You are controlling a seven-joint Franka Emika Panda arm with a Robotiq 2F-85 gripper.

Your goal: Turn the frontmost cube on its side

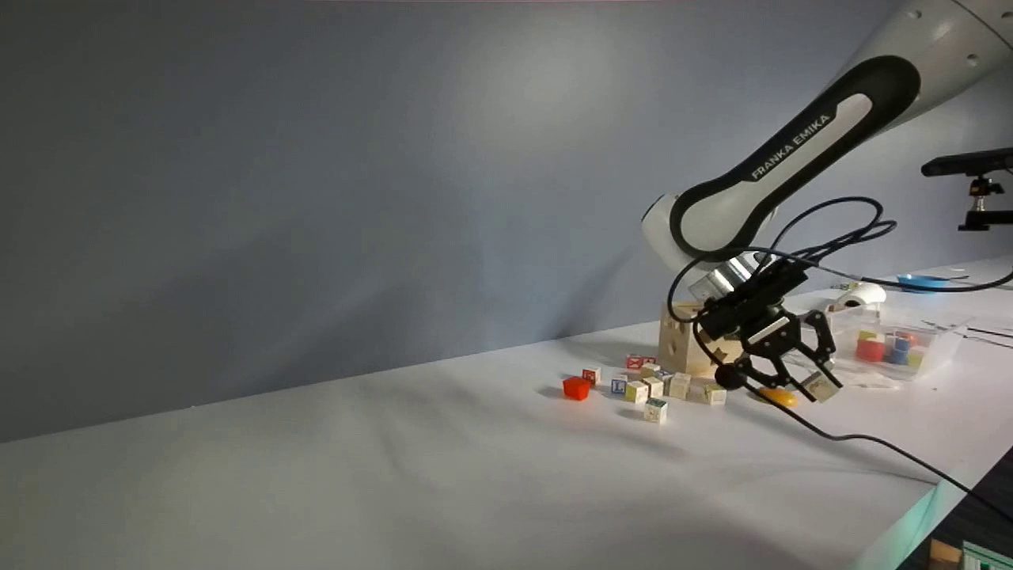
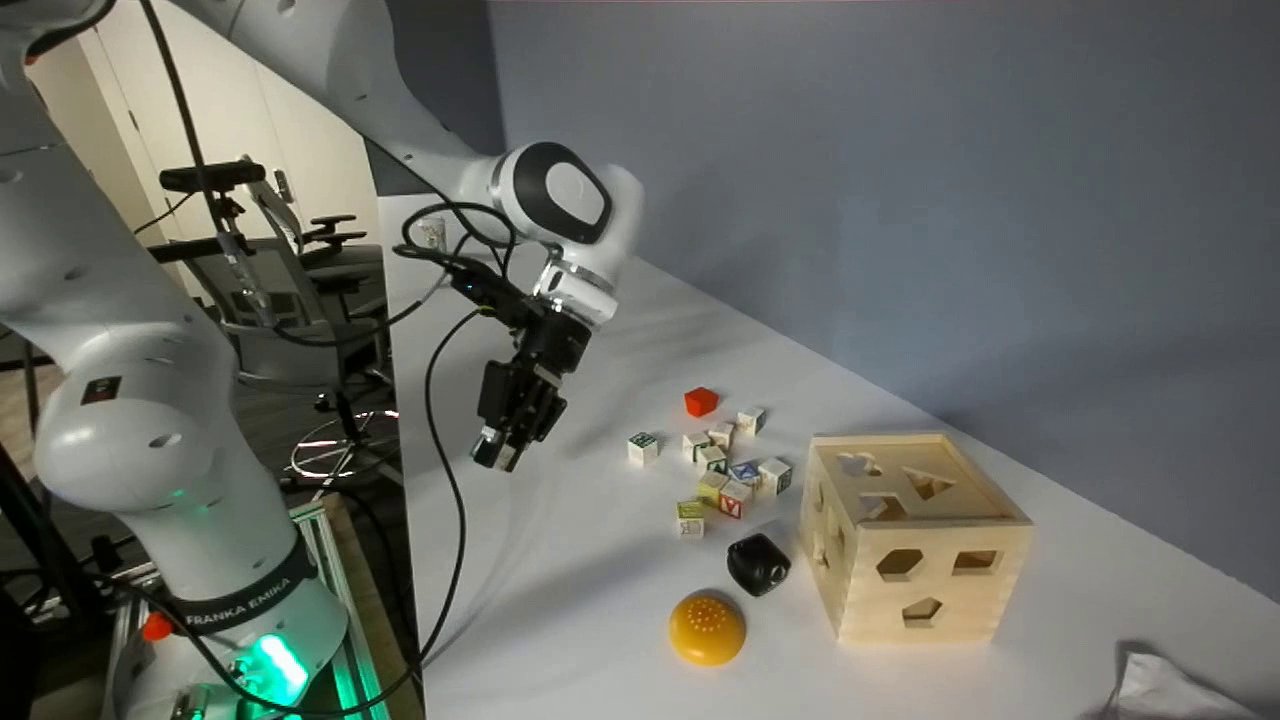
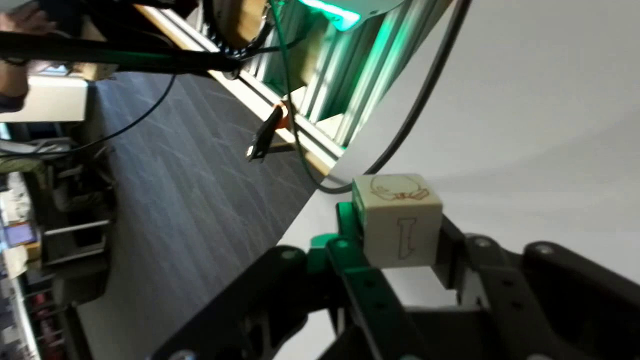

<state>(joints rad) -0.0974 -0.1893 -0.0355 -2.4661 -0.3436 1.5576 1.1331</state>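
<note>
Your gripper (image 1: 821, 389): clamped on one cube (image 3: 401, 227), tilted, raised above the bench (image 2: 560, 640), between the loose cubes (image 2: 711, 460) and the robot-side edge.

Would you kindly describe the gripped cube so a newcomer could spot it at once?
In an exterior view, follow the big arm down to its gripper. The cube clamped there hangs above the table, whereas the other cubes nearby lie on it.

Cube (image 3: 402, 220) in end effector (image 3: 398, 235), above table (image 2: 560, 680); in exterior view, loose blocks (image 2: 711, 460) left of box (image 2: 930, 542).
</note>
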